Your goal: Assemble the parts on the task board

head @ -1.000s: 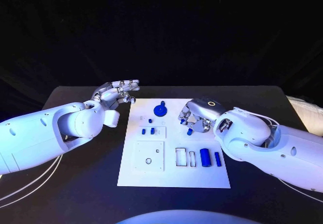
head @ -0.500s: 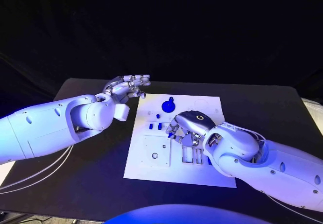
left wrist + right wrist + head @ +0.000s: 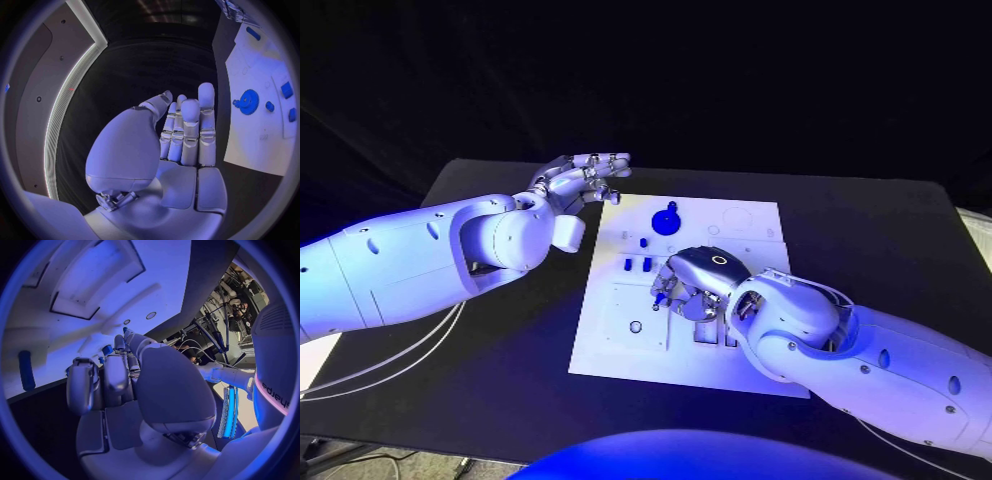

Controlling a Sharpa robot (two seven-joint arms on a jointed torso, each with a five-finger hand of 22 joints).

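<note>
The white task board (image 3: 678,290) lies flat in the middle of the black worktop (image 3: 488,350).

The right hand (image 3: 687,283) hovers low over the middle of the board, palm down and fingers curled inward. A small blue piece (image 3: 656,297) sits at its fingertips, apparently pinched between thumb and a finger, just above the board surface. In the right wrist view the fingers (image 3: 116,372) are bunched together, with bits of blue (image 3: 107,349) showing at their tips, right over the white board (image 3: 112,270) and its rectangular recesses. Another blue bar (image 3: 25,371) lies on the board off to the side of the hand.

The left hand (image 3: 577,182) is raised above the worktop beside the far left corner of the board, touching nothing. Its fingers are extended and close together, slightly bent, and it holds nothing; the left wrist view shows the fingers (image 3: 187,131) upright side by side with the thumb alongside.

On the far part of the board a blue gear (image 3: 666,220) stands by itself, also visible in the left wrist view (image 3: 249,102). Nearer the middle, two small blue pegs (image 3: 636,265) sit side by side, just beside the right hand's fingers. A square plate with a round hole (image 3: 635,326) takes up the near left part of the board.
</note>
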